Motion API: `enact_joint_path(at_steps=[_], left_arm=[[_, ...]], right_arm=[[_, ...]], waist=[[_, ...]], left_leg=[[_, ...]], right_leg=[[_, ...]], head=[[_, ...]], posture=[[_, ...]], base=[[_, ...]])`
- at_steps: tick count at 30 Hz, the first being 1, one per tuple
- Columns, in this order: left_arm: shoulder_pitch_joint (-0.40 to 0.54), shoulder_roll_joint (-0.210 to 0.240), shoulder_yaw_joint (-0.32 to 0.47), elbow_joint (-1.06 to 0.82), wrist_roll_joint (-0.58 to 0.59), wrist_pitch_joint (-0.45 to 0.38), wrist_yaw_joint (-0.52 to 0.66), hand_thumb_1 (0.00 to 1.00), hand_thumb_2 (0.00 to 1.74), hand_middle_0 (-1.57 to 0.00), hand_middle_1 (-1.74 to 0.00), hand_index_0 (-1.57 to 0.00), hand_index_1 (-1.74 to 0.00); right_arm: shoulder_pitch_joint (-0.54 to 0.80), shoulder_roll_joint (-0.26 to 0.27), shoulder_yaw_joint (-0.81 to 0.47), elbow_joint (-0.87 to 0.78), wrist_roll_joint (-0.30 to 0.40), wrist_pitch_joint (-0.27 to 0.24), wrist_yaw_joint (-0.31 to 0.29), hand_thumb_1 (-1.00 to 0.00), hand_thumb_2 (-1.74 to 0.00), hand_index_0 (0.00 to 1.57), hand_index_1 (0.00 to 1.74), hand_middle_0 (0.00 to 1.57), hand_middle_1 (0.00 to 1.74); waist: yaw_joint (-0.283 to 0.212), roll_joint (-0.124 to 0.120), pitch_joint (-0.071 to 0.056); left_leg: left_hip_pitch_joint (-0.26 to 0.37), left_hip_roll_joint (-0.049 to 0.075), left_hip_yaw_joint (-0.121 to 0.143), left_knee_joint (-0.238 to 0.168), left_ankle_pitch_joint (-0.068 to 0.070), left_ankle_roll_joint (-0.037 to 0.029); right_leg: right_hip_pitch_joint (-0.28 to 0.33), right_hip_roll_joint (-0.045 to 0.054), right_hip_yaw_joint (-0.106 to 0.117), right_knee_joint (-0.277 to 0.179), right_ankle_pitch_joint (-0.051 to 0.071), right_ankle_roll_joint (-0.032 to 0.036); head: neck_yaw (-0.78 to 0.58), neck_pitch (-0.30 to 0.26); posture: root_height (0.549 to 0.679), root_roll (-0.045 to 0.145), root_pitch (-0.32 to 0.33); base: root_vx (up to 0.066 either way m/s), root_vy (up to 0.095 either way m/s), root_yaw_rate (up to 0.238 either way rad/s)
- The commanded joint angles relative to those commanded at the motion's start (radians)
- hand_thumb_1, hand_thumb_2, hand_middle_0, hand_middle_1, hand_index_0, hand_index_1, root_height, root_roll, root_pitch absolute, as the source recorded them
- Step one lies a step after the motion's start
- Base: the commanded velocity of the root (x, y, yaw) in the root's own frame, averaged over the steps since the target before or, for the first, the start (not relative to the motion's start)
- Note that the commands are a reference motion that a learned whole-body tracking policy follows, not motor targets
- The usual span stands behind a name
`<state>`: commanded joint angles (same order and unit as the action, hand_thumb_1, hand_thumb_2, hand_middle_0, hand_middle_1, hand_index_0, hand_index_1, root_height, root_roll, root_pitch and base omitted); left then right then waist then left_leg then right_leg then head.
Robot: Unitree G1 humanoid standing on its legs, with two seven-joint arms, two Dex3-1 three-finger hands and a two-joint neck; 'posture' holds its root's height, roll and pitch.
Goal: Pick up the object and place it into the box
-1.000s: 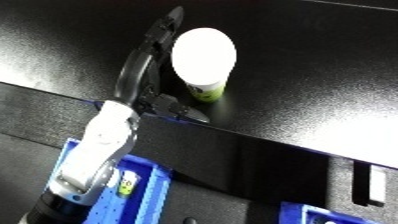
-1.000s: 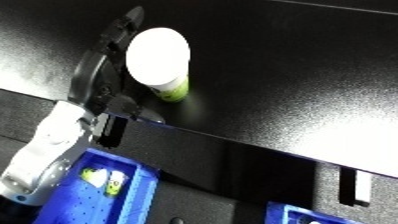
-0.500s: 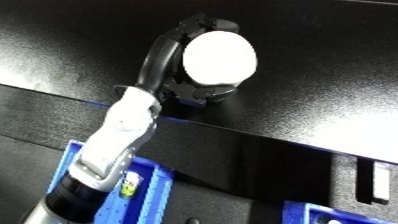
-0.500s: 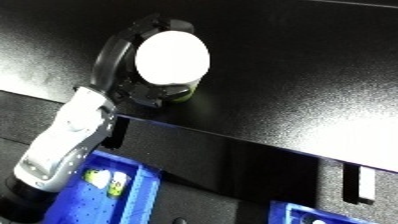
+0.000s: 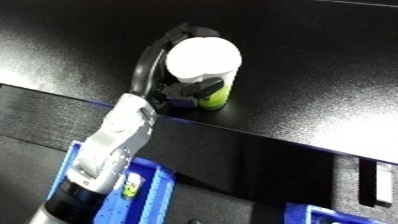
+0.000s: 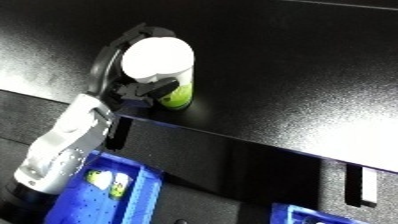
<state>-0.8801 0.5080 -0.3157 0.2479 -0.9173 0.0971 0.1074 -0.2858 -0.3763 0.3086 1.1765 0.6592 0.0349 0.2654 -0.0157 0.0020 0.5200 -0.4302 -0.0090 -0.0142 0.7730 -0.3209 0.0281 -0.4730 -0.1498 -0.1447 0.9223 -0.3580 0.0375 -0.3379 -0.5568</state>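
Fingers of the left hand [image 5: 169, 75] curl round the white-lidded cup [image 5: 208, 67] from 9 o'clock, thumb pressed across its wall at 6 o'clock. The cup stands on the black table [image 5: 302, 60], apparently not yet lifted. Good practice: raise it upright, clear the table edge, then carry toward the blue bin [image 5: 151, 192] at 7 o'clock, where another item already lies

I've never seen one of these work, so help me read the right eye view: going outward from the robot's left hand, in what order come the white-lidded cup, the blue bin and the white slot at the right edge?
1. White-lidded cup: inside the left hand.
2. Blue bin: below, lower left.
3. White slot: far lower right.
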Motion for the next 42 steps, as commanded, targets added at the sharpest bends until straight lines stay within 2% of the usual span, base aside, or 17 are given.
enact_joint_path(at_steps=[6,10,11,12,14,15,17,19,20,22,23,26,29,30,34,37,42], left_arm=[[0.130,0.008,0.121,-0.081,-0.067,-0.115,0.031,0.85,1.48,-1.33,-1.48,-1.33,-1.48],[0.226,0.023,0.226,-0.112,-0.066,-0.196,0.061,0.85,1.48,-1.33,-1.48,-1.33,-1.48],[0.272,0.036,0.283,-0.111,-0.056,-0.241,0.078,0.85,1.48,-1.33,-1.48,-1.33,-1.48],[0.272,0.036,0.283,-0.111,-0.056,-0.241,0.078,0.85,1.48,-1.33,-1.48,-1.33,-1.48],[0.314,0.050,0.341,-0.099,-0.044,-0.286,0.094,0.85,1.48,-1.33,-1.48,-1.33,-1.48],[0.349,0.062,0.396,-0.075,-0.037,-0.338,0.115,0.85,1.48,-1.33,-1.48,-1.33,-1.48],[0.367,0.068,0.423,-0.057,-0.037,-0.365,0.128,0.85,1.48,-1.33,-1.48,-1.33,-1.48],[0.415,0.083,0.498,0.015,-0.036,-0.449,0.173,0.85,1.48,-1.33,-1.48,-1.33,-1.48],[0.415,0.083,0.498,0.015,-0.036,-0.449,0.173,0.85,1.48,-1.33,-1.48,-1.33,-1.48],[0.448,0.093,0.540,0.082,-0.026,-0.500,0.204,0.85,1.48,-1.33,-1.48,-1.33,-1.48],[0.480,0.104,0.570,0.162,-0.015,-0.544,0.223,0.85,1.48,-1.33,-1.48,-1.33,-1.48],[0.516,0.125,0.595,0.284,-0.030,-0.588,0.247,0.85,1.48,-1.33,-1.48,-1.33,-1.48],[0.534,0.139,0.602,0.357,-0.056,-0.600,0.266,0.85,1.48,-1.33,-1.48,-1.33,-1.48],[0.546,0.147,0.606,0.431,-0.092,-0.599,0.278,0.85,1.48,-1.33,-1.48,-1.33,-1.48],[0.543,0.153,0.613,0.564,-0.171,-0.568,0.286,0.85,1.48,-1.33,-1.48,-1.33,-1.48],[0.531,0.161,0.625,0.654,-0.228,-0.530,0.277,0.85,1.48,-1.33,-1.48,-1.33,-1.48],[0.512,0.178,0.624,0.808,-0.276,-0.465,0.212,0.85,1.48,-1.33,-1.48,-1.33,-1.48]], right_arm=[[0.035,-0.003,-0.022,-0.013,0.008,-0.021,-0.008,0.00,0.00,0.00,0.00,0.00,0.00],[0.065,-0.004,-0.045,-0.015,0.019,-0.036,-0.007,0.00,0.00,0.00,0.00,0.00,0.00],[0.077,-0.003,-0.055,-0.013,0.025,-0.045,-0.005,0.00,0.00,0.00,0.00,0.00,0.00],[0.077,-0.003,-0.055,-0.013,0.025,-0.045,-0.005,0.00,0.00,0.00,0.00,0.00,0.00],[0.088,-0.002,-0.065,-0.011,0.029,-0.052,-0.004,0.00,0.00,0.00,0.00,0.00,0.00],[0.096,-0.001,-0.071,-0.010,0.033,-0.058,-0.004,0.00,0.00,0.00,0.00,0.00,0.00],[0.100,-0.001,-0.075,-0.009,0.035,-0.061,-0.004,0.00,0.00,0.00,0.00,0.00,0.00],[0.106,-0.002,-0.079,-0.007,0.041,-0.065,-0.006,0.00,0.00,0.00,0.00,0.00,0.00],[0.106,-0.002,-0.079,-0.007,0.041,-0.065,-0.006,0.00,0.00,0.00,0.00,0.00,0.00],[0.106,-0.003,-0.080,-0.007,0.045,-0.062,-0.009,0.00,0.00,0.00,0.00,0.00,0.00],[0.104,-0.005,-0.079,-0.008,0.047,-0.056,-0.015,0.00,0.00,0.00,0.00,0.00,0.00],[0.099,-0.007,-0.074,-0.006,0.048,-0.046,-0.023,0.00,0.00,0.00,0.00,0.00,0.00],[0.095,-0.008,-0.069,-0.005,0.047,-0.038,-0.025,0.00,0.00,0.00,0.00,0.00,0.00],[0.090,-0.008,-0.063,-0.004,0.048,-0.031,-0.027,0.00,0.00,0.00,0.00,0.00,0.00],[0.085,0.003,-0.051,-0.002,0.056,-0.023,-0.031,0.00,0.00,0.00,0.00,0.00,0.00],[0.086,0.014,-0.045,0.001,0.053,-0.021,-0.029,0.00,0.00,0.00,0.00,0.00,0.00],[0.096,0.024,-0.034,0.008,0.034,-0.026,-0.016,0.00,0.00,0.00,0.00,0.00,0.00]], waist=[[0.031,0.011,0.000],[0.055,0.019,0.000],[0.067,0.024,0.000],[0.067,0.024,0.000],[0.078,0.028,0.000],[0.086,0.032,0.000],[0.090,0.033,0.000],[0.099,0.038,0.000],[0.099,0.038,0.000],[0.102,0.042,0.000],[0.105,0.045,0.000],[0.107,0.047,0.000],[0.108,0.045,0.000],[0.109,0.040,0.000],[0.110,0.020,0.000],[0.110,-0.001,0.000],[0.102,-0.035,0.000]], left_leg=[[0.005,-0.011,-0.015,-0.010,0.005,-0.0033],[0.011,-0.017,-0.025,-0.018,0.009,-0.0050],[0.014,-0.020,-0.029,-0.024,0.012,-0.0059],[0.014,-0.020,-0.029,-0.024,0.012,-0.0059],[0.017,-0.022,-0.032,-0.029,0.015,-0.0070],[0.020,-0.025,-0.035,-0.033,0.018,-0.0078],[0.021,-0.026,-0.036,-0.035,0.020,-0.0084],[0.023,-0.028,-0.040,-0.039,0.025,-0.0101],[0.023,-0.028,-0.040,-0.039,0.025,-0.0101],[0.024,-0.030,-0.042,-0.042,0.029,-0.0116],[0.025,-0.031,-0.043,-0.045,0.033,-0.0130],[0.026,-0.031,-0.044,-0.046,0.038,-0.0138],[0.024,-0.030,-0.045,-0.043,0.039,-0.0131],[0.020,-0.028,-0.045,-0.037,0.039,-0.0114],[0.014,-0.021,-0.049,-0.033,0.043,-0.0072],[0.013,-0.015,-0.054,-0.045,0.053,-0.0058],[0.016,-0.003,-0.058,-0.078,0.074,-0.0099]], right_leg=[[0.008,-0.0051,-0.007,0.001,-0.010,-0.0085],[0.018,-0.0078,-0.013,0.000,-0.017,-0.0149],[0.023,-0.0083,-0.016,-0.001,-0.021,-0.0183],[0.023,-0.0083,-0.016,-0.001,-0.021,-0.0183],[0.028,-0.0090,-0.020,-0.001,-0.025,-0.0218],[0.033,-0.0101,-0.023,-0.001,-0.030,-0.0250],[0.036,-0.0105,-0.025,-0.002,-0.032,-0.0269],[0.043,-0.0107,-0.030,-0.002,-0.039,-0.0319],[0.043,-0.0107,-0.030,-0.002,-0.039,-0.0319],[0.047,-0.0104,-0.032,-0.001,-0.044,-0.0351],[0.052,-0.0104,-0.035,0.000,-0.050,-0.0383],[0.060,-0.0096,-0.037,0.001,-0.060,-0.0435],[0.066,-0.0080,-0.039,0.002,-0.066,-0.0469],[0.073,-0.0054,-0.041,0.003,-0.072,-0.0499],[0.086,0.0017,-0.048,0.006,-0.085,-0.0546],[0.098,0.0105,-0.055,0.007,-0.094,-0.0582],[0.114,0.0252,-0.064,-0.003,-0.103,-0.0617]], head=[[-0.008,0.012],[0.007,0.026],[0.010,0.029],[0.010,0.029],[0.010,0.037],[0.008,0.043],[0.003,0.044],[-0.012,0.041],[-0.012,0.041],[-0.033,0.037],[-0.063,0.027],[-0.137,0.008],[-0.212,0.002],[-0.289,0.000],[-0.444,0.008],[-0.555,0.020],[-0.680,0.030]], posture=[[0.622,0.036,-0.031],[0.623,0.040,-0.032],[0.623,0.042,-0.033],[0.623,0.042,-0.033],[0.624,0.044,-0.034],[0.624,0.047,-0.035],[0.624,0.048,-0.035],[0.624,0.051,-0.037],[0.624,0.051,-0.037],[0.624,0.053,-0.038],[0.624,0.055,-0.040],[0.624,0.057,-0.044],[0.623,0.058,-0.046],[0.622,0.058,-0.049],[0.621,0.054,-0.054],[0.622,0.048,-0.056],[0.624,0.042,-0.054]], base=[[-0.044,-0.007,0.105],[-0.041,-0.022,0.131],[-0.047,-0.019,0.133],[-0.047,-0.019,0.133],[-0.046,-0.014,0.117],[-0.041,-0.012,0.104],[-0.041,-0.012,0.098],[-0.036,-0.008,0.079],[-0.033,-0.006,0.069],[-0.028,0.005,0.062],[-0.020,0.017,0.055],[-0.015,0.028,0.036],[-0.007,0.026,0.024],[0.002,0.010,0.051],[0.009,-0.012,0.074],[0.021,-0.030,0.070],[0.012,0.000,0.037]])
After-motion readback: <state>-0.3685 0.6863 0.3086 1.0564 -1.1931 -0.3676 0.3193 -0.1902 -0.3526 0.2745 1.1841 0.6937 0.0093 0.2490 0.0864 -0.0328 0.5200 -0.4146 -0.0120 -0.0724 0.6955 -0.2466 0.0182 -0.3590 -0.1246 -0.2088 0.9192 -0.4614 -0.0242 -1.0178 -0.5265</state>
